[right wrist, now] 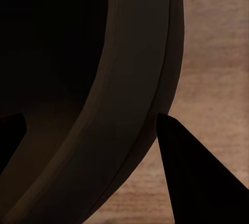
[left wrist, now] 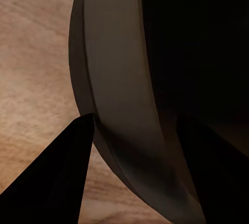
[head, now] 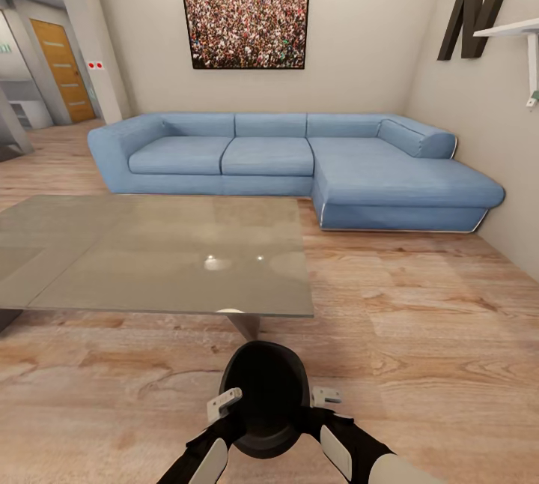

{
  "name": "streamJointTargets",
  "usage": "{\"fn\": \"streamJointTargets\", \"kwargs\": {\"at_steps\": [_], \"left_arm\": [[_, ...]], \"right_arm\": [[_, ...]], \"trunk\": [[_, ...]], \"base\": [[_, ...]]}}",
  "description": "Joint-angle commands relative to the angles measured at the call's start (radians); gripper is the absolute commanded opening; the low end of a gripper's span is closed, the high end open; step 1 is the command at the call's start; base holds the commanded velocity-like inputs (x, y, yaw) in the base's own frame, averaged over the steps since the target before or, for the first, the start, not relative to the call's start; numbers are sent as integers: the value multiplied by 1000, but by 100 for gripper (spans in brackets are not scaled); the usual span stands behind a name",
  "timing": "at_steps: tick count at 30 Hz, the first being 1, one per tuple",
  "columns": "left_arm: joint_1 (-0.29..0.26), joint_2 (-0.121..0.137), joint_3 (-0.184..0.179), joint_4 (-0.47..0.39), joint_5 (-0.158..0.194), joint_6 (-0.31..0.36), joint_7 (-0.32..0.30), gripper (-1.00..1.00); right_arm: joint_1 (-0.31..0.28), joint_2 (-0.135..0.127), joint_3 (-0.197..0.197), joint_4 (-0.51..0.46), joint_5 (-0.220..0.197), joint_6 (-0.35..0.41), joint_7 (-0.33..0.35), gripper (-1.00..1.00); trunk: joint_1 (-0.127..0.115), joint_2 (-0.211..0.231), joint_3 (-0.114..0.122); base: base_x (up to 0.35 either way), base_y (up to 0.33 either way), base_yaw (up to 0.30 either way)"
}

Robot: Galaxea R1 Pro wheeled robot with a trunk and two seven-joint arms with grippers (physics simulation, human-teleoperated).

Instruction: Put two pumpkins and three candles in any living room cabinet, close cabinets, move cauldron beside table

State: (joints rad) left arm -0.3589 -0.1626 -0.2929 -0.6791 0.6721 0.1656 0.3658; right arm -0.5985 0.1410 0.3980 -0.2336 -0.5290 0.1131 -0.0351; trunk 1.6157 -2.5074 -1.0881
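Cauldron: black round pot held low in front of the robot, between both arms, its wide mouth turned toward the camera in the head view; it sits just short of the near edge of the table, above the wooden floor
Left tool: the head view shows its pale finger at the cauldron's left rim; the left wrist view adds what the head view lacks, two dark fingers straddling the thick rim, one outside over the floor, one inside the dark hollow; so it is clamped on the cauldron's wall
Right tool: pale finger at the right rim in the head view; the right wrist view shows the rim running between its two dark fingers, one finger outside against the floor, the other inside the pot; it too grips the cauldron
Table: low, glossy translucent top reflecting two small lights; a grey leg shows under its near edge, just beyond the cauldron; seen in the head view, not from the wrists
Sofa: blue corner sofa beyond the table, against the back wall
Picture: framed crowd photograph above the sofa
Right wall: large dark letter and a white shelf
Far left: an orange door past a white pillar
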Motion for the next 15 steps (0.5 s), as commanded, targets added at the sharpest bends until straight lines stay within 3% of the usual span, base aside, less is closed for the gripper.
{"fn": "streamJointTargets", "kwargs": {"at_steps": [1, 4, 5, 6, 15], "left_arm": [[0, 2, -20, 0, 14, 0, 7, -100], [0, 2, -19, 0, 14, 0, 7, -100], [1, 2, -19, 0, 14, -1, 7, -100], [1, 2, -19, 0, 14, -1, 7, 100], [1, 3, -18, 0, 14, 0, 7, 100]], "right_arm": [[-4, -1, 28, -27, -24, 4, 1, -100], [-4, -1, 28, -27, -27, 6, 1, -100], [-4, -1, 28, -27, -28, 7, 1, 100], [-4, -1, 28, -27, -29, 8, 1, 100], [-4, -1, 28, -27, -29, 10, 1, 100]], "trunk": [[0, -1, -1], [0, -1, -1], [0, -1, -1], [0, -1, -1], [0, -1, -1]], "base": [[0, 0, 0], [0, 0, 0], [0, 0, 0], [0, 0, 0], [0, 0, 0]]}}
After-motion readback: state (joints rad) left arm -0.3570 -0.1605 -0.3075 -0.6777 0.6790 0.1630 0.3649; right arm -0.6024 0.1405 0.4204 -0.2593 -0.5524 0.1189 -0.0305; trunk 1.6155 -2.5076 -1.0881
